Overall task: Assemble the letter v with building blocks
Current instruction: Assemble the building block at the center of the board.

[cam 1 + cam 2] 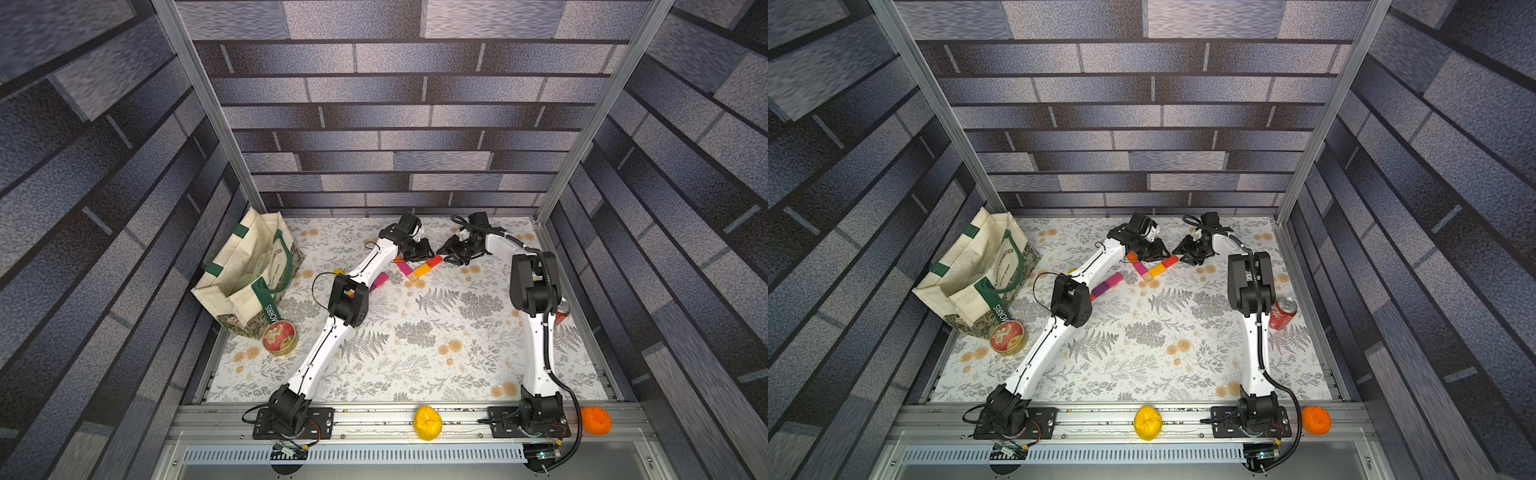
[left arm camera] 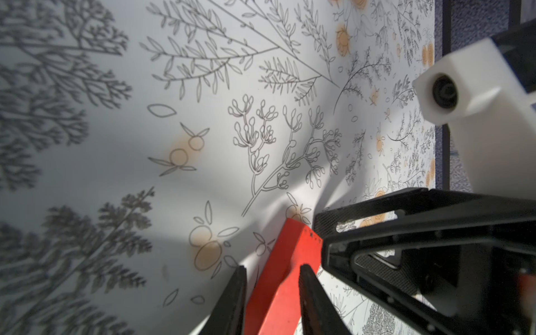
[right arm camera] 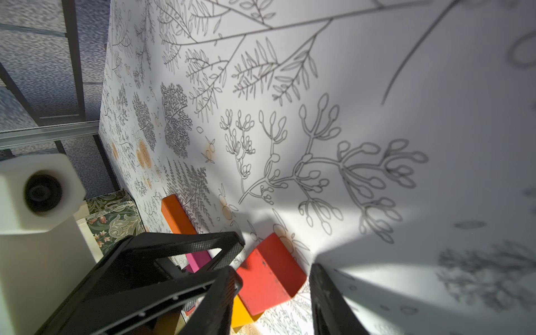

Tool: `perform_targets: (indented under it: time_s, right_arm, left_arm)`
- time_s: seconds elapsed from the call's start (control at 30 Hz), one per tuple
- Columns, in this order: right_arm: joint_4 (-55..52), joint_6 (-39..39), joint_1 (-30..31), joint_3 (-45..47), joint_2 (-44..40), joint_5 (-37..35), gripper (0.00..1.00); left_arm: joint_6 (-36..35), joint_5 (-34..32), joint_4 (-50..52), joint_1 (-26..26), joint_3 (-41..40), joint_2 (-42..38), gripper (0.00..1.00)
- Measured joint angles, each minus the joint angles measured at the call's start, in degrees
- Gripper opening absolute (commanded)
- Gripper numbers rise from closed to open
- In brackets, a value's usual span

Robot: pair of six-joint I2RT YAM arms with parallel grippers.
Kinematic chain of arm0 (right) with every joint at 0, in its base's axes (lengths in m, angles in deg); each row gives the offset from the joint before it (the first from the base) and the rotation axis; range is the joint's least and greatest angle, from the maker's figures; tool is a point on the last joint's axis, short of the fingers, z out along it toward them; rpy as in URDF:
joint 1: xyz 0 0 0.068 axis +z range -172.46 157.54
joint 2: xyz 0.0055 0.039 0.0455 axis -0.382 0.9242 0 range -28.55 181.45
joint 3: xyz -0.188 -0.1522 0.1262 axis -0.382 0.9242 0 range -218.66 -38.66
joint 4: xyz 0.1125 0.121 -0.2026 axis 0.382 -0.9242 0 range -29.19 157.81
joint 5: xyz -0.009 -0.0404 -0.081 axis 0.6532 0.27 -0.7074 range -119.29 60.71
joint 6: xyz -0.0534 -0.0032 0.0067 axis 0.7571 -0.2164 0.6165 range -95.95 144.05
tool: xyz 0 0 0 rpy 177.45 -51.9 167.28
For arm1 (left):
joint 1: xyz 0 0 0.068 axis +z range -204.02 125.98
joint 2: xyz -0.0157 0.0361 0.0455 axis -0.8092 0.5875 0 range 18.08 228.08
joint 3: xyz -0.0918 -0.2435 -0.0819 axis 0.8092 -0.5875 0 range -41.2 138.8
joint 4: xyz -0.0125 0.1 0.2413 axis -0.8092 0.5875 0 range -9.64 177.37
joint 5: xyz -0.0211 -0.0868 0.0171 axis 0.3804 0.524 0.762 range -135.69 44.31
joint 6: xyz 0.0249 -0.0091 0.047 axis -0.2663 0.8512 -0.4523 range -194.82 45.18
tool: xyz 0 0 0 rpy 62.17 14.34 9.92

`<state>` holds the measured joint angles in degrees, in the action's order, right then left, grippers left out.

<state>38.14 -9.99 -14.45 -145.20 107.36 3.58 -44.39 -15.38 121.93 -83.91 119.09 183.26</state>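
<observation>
Left gripper (image 2: 273, 267), right gripper (image 3: 275, 269) close together at far middle of table (image 1: 415, 365), over letter v (image 1: 420, 271). Left around red block (image 3: 269, 278), far end of one row; can't tell if squeezing. Right apart, at same block's end.

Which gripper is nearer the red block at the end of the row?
Left. The left gripper straddles the red block, jaws open around it. The right gripper sits just beyond, at the same block's end.
</observation>
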Motion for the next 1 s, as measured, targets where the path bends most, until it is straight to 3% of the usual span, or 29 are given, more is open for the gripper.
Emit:
perform_targets:
  time_s: [0.37, 0.53, 1.0]
  right_arm:
    - [0.3, 0.0, -0.3, 0.3, 0.0, 0.7, 0.45]
    - [0.3, -0.1, -0.3, 0.3, 0.0, 0.8, 0.45]
    - [0.4, -0.3, -0.4, -1.5, 1.0, 1.1, 0.45]
  left_arm:
    - [-0.2, 0.9, 0.3, -0.5, 0.0, 0.1, 0.31]
    - [-0.3, 1.4, 0.2, -0.5, 0.3, 0.1, 0.48]
    - [-0.3, 1.4, -0.1, 0.3, 0.5, 0.1, 0.50]
